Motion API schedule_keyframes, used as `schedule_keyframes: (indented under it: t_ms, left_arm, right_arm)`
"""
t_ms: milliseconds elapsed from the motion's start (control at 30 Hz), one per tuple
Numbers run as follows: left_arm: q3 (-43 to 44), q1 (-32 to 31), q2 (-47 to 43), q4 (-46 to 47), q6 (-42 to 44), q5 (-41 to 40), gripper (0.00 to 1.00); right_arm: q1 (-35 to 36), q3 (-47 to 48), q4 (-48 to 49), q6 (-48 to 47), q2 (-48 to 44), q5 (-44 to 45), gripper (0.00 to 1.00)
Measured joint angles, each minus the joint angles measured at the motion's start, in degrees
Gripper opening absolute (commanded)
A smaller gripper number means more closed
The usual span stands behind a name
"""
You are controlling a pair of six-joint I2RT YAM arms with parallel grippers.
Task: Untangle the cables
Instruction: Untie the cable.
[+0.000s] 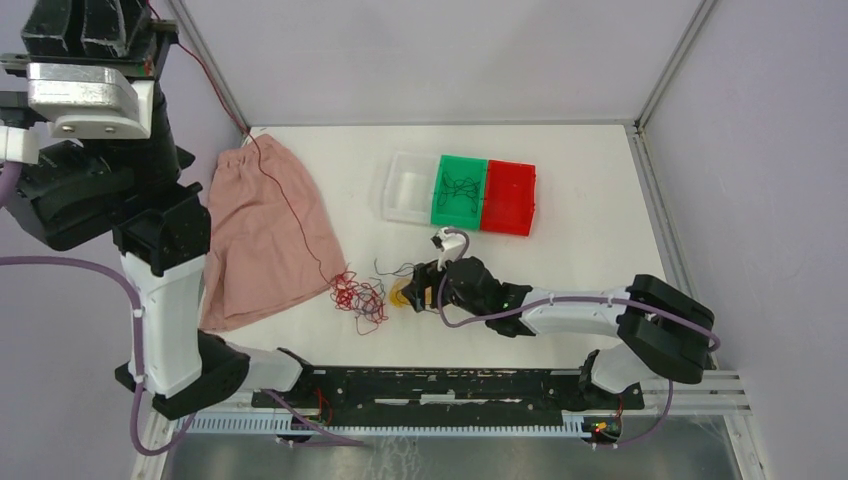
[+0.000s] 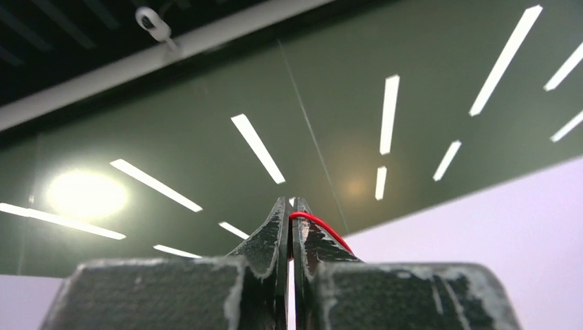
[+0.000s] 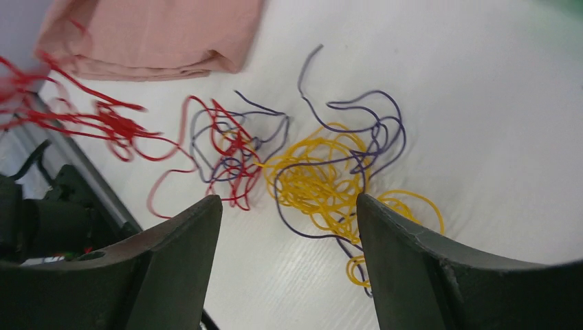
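The cables lie as a loose tangle on the white table: a red bunch (image 1: 355, 295), dark blue-purple strands (image 1: 376, 312) and a yellow coil (image 1: 400, 297). My left gripper (image 1: 82, 20) is raised high at the far left, shut (image 2: 290, 203) on one red cable (image 2: 322, 225). That red cable (image 1: 290, 205) runs taut down across the cloth into the tangle. My right gripper (image 1: 420, 285) hovers low at the tangle's right side, open (image 3: 289, 206) with nothing between its fingers. Just ahead of it lie the yellow coil (image 3: 320, 180), purple strands (image 3: 375, 124) and red loops (image 3: 234, 155).
A pink cloth (image 1: 265, 235) lies left of the tangle, under the taut red cable. Behind stands a three-part tray: a clear section (image 1: 410, 205), a green one (image 1: 478, 168) holding dark wires (image 1: 458, 188), and a red one (image 1: 510, 200). The black rail (image 1: 440, 385) lines the near edge.
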Motion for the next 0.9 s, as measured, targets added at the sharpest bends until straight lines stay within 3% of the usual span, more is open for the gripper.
schedule_keyframes:
  t_ms: [300, 567, 900]
  left_arm:
    - [-21.0, 0.0, -9.1, -7.7, -2.8, 0.0, 0.03]
    - [-23.8, 0.0, -6.9, -13.8, -4.0, -0.2, 0.03]
    - [-23.8, 0.0, -8.5, -14.0, -4.0, -0.2, 0.03]
  right_arm:
    - [0.0, 8.5, 5.4, -9.0, -5.7, -15.1, 0.79]
    - [-0.3, 16.5, 11.5, -14.6, 4.3, -26.4, 0.68]
    - [-1.8, 18.3, 17.5, -11.8, 13.6, -36.0, 0.68]
